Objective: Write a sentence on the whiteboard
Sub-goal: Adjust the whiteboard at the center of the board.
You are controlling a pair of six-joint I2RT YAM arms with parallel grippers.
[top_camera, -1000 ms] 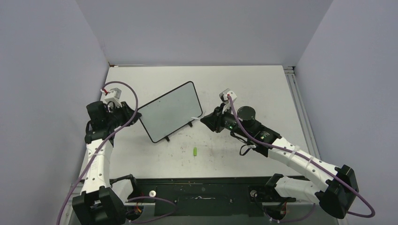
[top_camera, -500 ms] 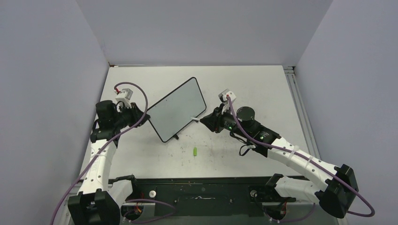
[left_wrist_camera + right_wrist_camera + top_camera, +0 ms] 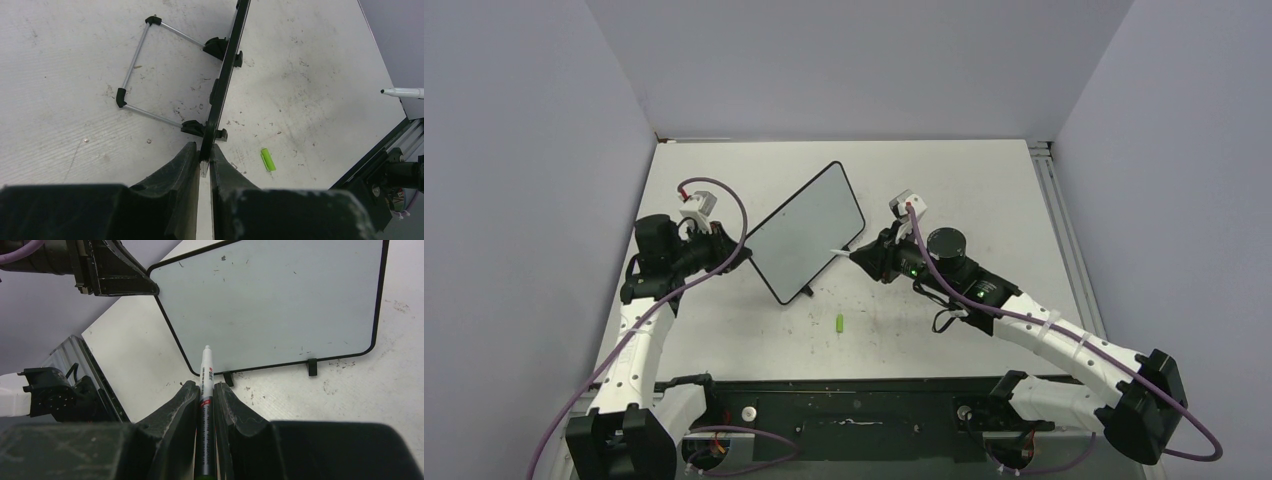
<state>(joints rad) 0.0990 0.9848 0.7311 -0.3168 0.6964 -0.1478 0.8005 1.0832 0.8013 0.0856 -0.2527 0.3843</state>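
The left gripper (image 3: 732,255) is closed tight on the edge of the whiteboard (image 3: 809,232), its fingers (image 3: 187,160) pinching the thin black frame. The board stands propped on the bench (image 3: 964,180) and stretches straight ahead of this gripper. In the left wrist view it is seen edge on. Its wire stand (image 3: 134,75) is folded out on the bench to the left of the fingers, and a small green cap (image 3: 268,159) lies just ahead to their right.

The right gripper (image 3: 871,258) is closed on a white marker (image 3: 205,382). The marker's tip points forward at the board's lower edge, above a little black foot (image 3: 228,378). Whether the tip touches the board cannot be told. The marker's label has red print too small to read. A few dark specks mark the board's face.
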